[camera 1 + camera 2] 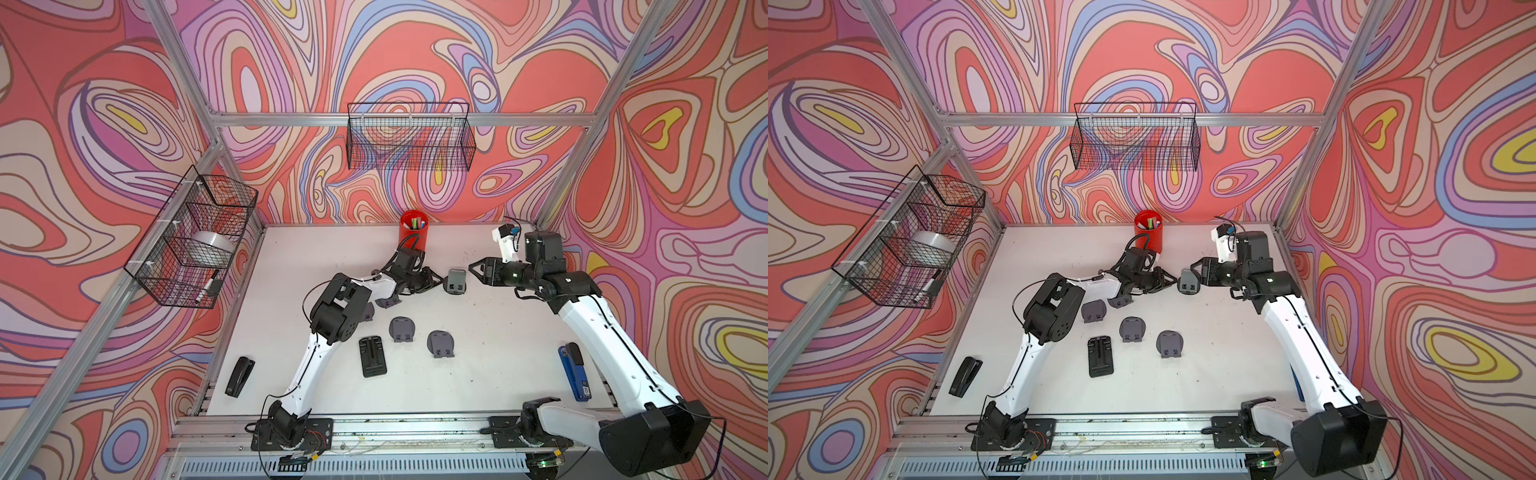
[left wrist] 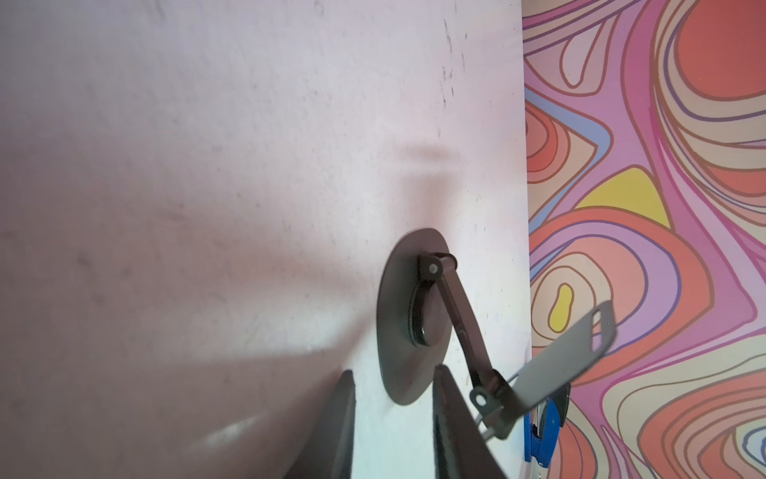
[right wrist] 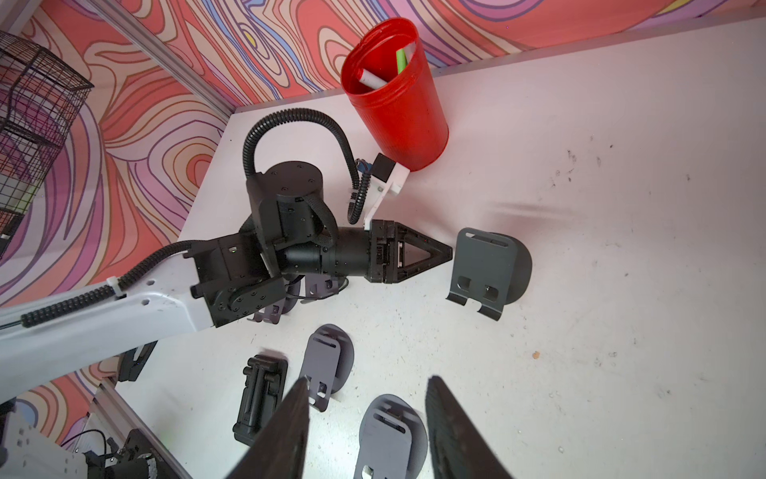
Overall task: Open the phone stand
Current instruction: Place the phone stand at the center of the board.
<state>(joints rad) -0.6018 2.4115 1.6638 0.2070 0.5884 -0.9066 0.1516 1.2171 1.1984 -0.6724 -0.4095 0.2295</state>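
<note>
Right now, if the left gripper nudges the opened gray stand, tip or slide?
Probably slides: the stand sits on a wide round base. A high push on its raised plate may fold the hinged arm. Looks stiff, thin metal.

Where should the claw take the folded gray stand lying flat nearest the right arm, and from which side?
Take the folded gray stand from above, pinching across the two straight long edges of its upper plate. It lies flat on its round base, so a sideways approach would probably find nothing tall enough to pinch.
</note>
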